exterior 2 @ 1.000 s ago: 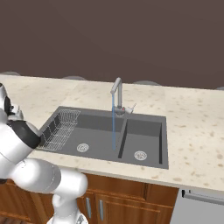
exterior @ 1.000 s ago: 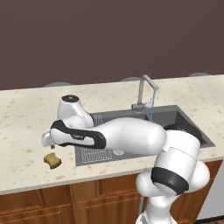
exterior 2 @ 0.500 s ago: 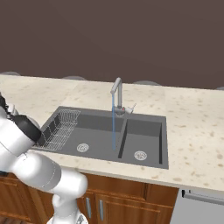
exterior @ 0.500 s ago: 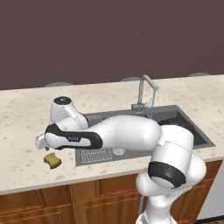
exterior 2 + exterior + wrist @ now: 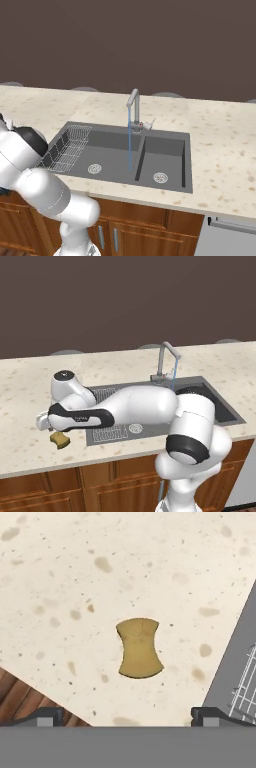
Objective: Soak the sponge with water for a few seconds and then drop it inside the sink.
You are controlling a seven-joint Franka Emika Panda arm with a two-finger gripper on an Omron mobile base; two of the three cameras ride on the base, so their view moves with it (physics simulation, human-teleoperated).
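Note:
The sponge (image 5: 60, 440), a small mustard-yellow block with pinched sides, lies flat on the speckled counter left of the sink (image 5: 225, 410), close to the front edge. My gripper (image 5: 48, 429) hovers just above it, pointing down. In the hand view the sponge (image 5: 139, 647) sits centred ahead of the gripper (image 5: 127, 717), whose fingertips (image 5: 43, 716) stand wide open with nothing between them. Water (image 5: 130, 145) runs in a thin blue stream from the grey faucet (image 5: 134, 106) into the sink (image 5: 125, 133).
A wire-grid rack (image 5: 67, 147) fills the sink's left end, and its corner (image 5: 246, 687) shows at the right of the hand view. The counter's front edge (image 5: 30, 677) and wooden cabinets lie just beyond the sponge. My own arm stretches across the sink's left basin.
The hand has sunk lower and shifted slightly left, closer over the sponge. The sponge has not moved, and the jaws have stayed open.

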